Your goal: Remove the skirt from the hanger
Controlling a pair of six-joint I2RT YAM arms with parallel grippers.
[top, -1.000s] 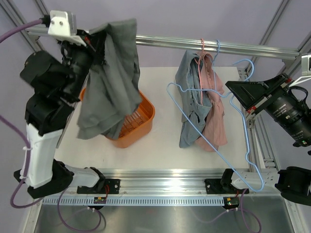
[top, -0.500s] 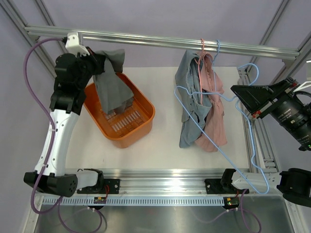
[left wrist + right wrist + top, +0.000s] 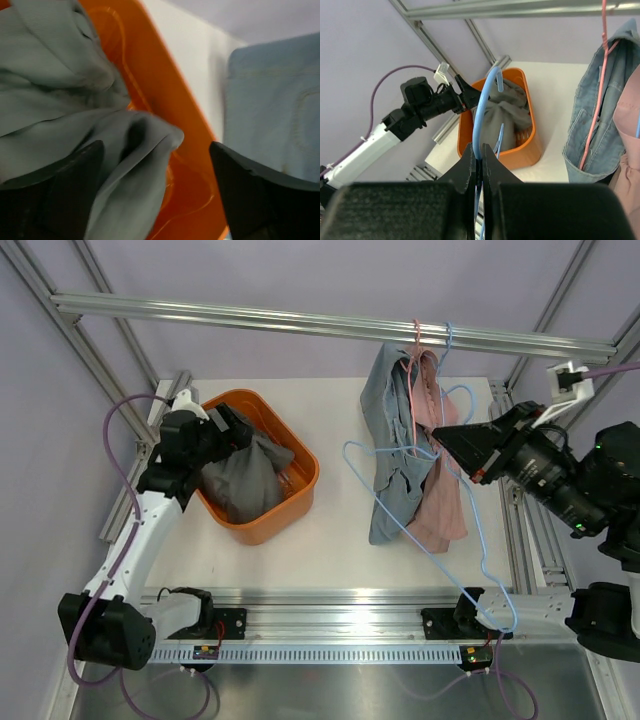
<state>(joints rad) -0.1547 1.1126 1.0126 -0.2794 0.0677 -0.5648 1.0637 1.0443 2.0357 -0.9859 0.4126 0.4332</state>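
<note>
Over the table, seen from above, the grey skirt lies bunched inside the orange basket at the left, and the left gripper hangs just over the basket's far left corner, right against the cloth. Close up from the left wrist, its two dark fingers stand wide apart, clamping nothing, with a loose fold of the skirt lying between them above the basket's floor. Through the right wrist camera, the right gripper is pinched tight on the thin wire of the blue hanger, which carries no garment.
</note>
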